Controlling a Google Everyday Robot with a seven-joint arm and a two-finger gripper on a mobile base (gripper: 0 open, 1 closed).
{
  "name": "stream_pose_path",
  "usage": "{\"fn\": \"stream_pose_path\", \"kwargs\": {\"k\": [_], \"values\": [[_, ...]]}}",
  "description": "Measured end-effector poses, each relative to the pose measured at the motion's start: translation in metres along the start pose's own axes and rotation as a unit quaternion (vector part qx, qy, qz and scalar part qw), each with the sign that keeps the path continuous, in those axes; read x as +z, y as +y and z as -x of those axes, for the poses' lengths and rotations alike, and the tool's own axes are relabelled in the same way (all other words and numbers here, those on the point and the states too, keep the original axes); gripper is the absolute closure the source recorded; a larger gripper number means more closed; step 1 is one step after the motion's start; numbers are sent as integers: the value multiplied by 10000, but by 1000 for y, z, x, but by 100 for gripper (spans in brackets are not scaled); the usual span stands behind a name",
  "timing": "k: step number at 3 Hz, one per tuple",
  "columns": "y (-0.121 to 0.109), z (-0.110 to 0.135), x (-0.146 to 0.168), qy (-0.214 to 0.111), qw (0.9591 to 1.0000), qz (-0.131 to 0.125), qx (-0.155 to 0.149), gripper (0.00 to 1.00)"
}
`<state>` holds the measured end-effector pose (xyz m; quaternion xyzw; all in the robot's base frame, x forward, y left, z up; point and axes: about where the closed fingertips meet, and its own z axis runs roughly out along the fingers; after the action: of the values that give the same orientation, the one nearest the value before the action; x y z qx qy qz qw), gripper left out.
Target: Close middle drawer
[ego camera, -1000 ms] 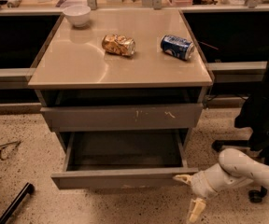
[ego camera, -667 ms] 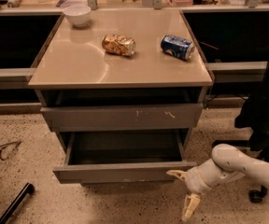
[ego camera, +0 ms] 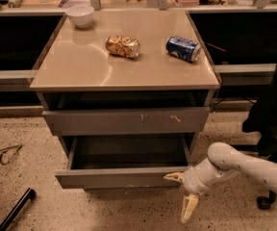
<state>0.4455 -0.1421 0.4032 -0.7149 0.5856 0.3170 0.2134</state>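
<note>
1. Since a second ago, the gripper [ego camera: 181, 193] has swung in from 5 o'clock toward the cabinet [ego camera: 81, 66]. The middle drawer [ego camera: 119, 177] has slid back a little. It is partly open yet, its front standing proud of the scratched upper drawer front [ego camera: 126, 121].
2. Gripper state: fingers [ego camera: 189, 210] spread wide apart, holding nothing. One finger lies at the drawer front's right end, 3 o'clock on that face. I judge it touching or just beside, but cannot settle which.
3. Drawer location: low in the cabinet, 6 o'clock in view, directly under the scratched front.
4. Handling, my judgement: a stiff flat panel on slides. It looks empty, so it is probably light. The face is matte with no handle, so there is nothing to grasp. I would push on the face, nearer its middle than the corner, or it may rack.
5. Not resolved: slides hidden; drawer's rear in shadow; arm [ego camera: 244, 165] cut off at 3 o'clock; anything beneath the drawer out of sight.
</note>
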Motion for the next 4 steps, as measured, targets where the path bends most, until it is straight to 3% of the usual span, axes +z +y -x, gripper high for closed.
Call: {"fn": "stream_pose_path", "kwargs": {"k": [1, 2, 3, 4], "values": [[-37, 26, 20, 46, 9987, 308, -400, 0], [-36, 26, 20, 46, 9987, 308, -400, 0], [-71, 64, 39, 190, 9937, 302, -1066, 0], [-71, 64, 39, 189, 9936, 305, -1068, 0]]}}
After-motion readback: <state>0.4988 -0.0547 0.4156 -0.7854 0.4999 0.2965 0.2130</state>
